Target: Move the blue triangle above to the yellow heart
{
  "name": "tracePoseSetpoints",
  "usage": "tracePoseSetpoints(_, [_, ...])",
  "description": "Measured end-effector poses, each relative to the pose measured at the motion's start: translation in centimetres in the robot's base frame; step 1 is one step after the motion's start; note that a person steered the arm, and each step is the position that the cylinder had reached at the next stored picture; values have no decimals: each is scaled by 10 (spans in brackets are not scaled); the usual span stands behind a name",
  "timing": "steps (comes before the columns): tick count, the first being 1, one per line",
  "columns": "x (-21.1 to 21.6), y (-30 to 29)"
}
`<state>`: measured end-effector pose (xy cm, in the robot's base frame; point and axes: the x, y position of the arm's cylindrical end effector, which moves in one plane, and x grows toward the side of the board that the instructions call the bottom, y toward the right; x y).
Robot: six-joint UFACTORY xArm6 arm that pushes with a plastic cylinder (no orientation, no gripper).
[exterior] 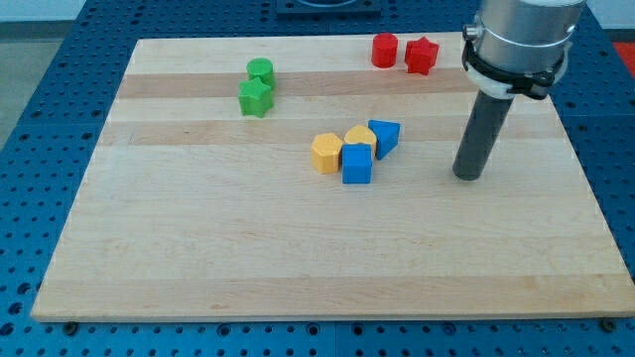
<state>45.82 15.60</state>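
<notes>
The blue triangle (385, 136) sits near the board's middle, touching the upper right side of the yellow heart (359, 139). A blue cube (357, 165) lies just below the heart, and a yellow hexagon (326, 153) touches the heart's left side. My tip (466, 176) rests on the board to the right of this cluster, about a block's width or more away from the blue triangle and slightly lower in the view. It touches no block.
A green cylinder (260, 71) and a green star (255, 98) sit at the upper left. A red cylinder (385, 50) and a red star (421, 56) sit at the view's top, near the board's (198, 248) far edge.
</notes>
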Motion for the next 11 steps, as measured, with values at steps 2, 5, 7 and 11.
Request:
tracePoseSetpoints(2, [-23,-25])
tracePoseSetpoints(5, [-43,-65])
tracePoseSetpoints(7, [-49,-108])
tracePoseSetpoints(11, [-70,-107])
